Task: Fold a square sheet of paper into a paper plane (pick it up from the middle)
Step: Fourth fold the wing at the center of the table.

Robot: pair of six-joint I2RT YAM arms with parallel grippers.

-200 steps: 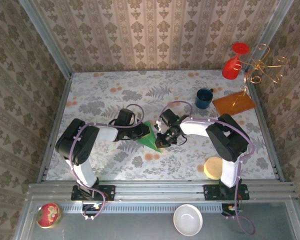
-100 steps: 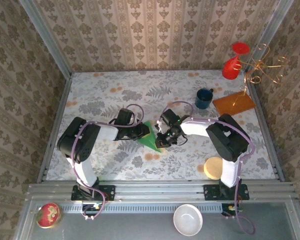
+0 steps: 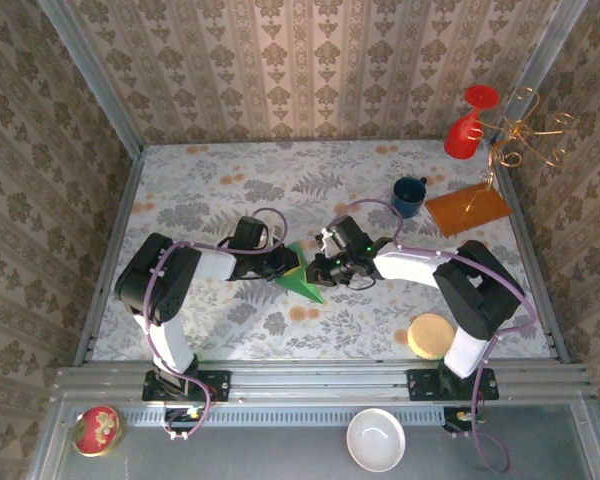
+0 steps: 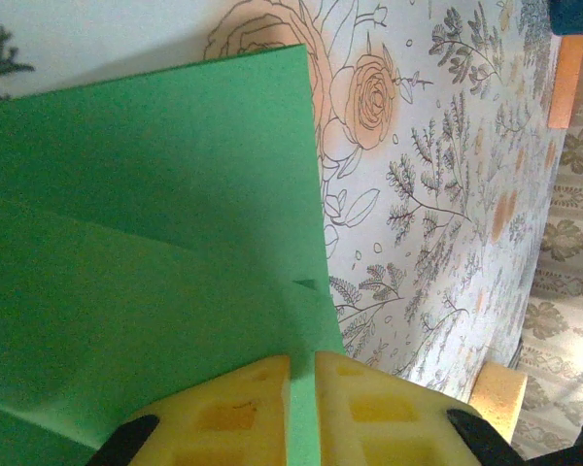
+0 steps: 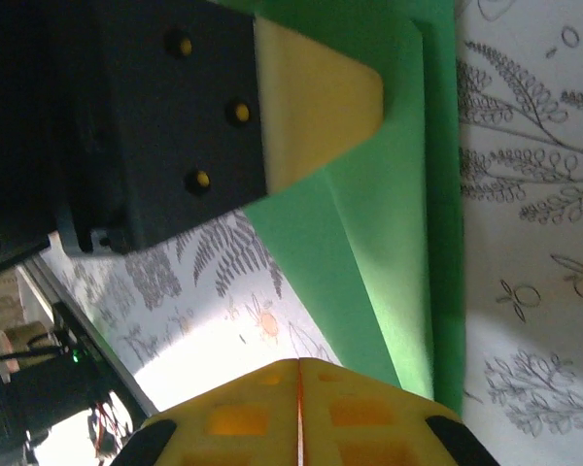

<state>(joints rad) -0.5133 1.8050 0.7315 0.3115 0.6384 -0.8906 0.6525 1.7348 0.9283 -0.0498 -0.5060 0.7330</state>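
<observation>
With the paper (image 4: 155, 243) held down under the left gripper (image 4: 303, 364), the crease is best pressed flat onto the table (image 4: 437, 194) by the clenched right gripper (image 5: 299, 369), edges aligned.

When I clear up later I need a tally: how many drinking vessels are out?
2: a blue mug beside the orange board, and a red glass beyond it in the far right corner. Others might be hidden.
</observation>
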